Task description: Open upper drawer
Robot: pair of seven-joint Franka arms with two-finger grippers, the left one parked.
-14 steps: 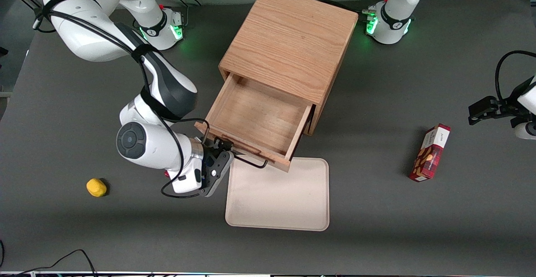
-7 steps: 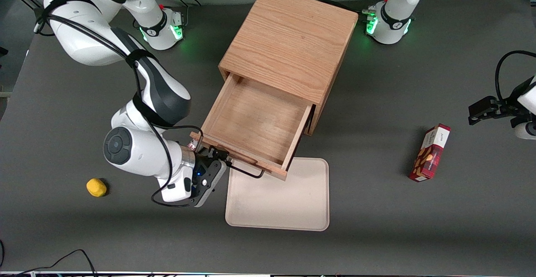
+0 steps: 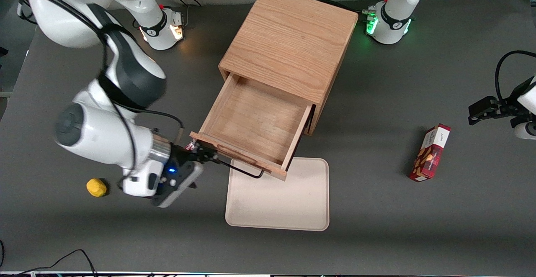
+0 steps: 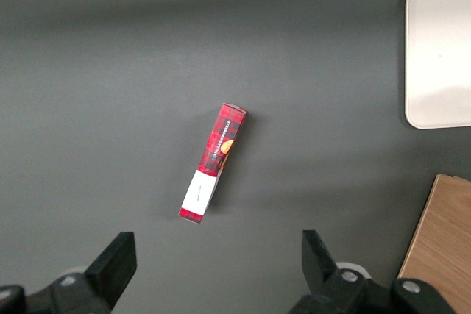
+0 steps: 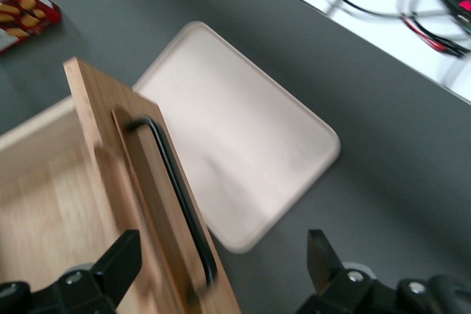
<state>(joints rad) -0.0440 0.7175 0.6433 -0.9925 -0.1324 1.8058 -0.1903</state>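
The upper drawer (image 3: 256,126) stood pulled well out of the oak cabinet (image 3: 289,47), its shallow tray body bare inside and its narrow front overhanging the edge of a cream tray (image 3: 278,197) that lay on the dark worktop (image 3: 377,210) in front of the cabinet. The long black wire handle (image 3: 240,170) ran along the drawer front. The end effector (image 3: 200,155) was moving up and away, clear above the handle, its fingers (image 5: 121,259) spread apart and released, with the handle visible below them in the right wrist view. A yellow object (image 3: 96,187) lay toward the working arm's end of the worktop; a red patterned box (image 3: 430,152) lay toward the parked arm's end.
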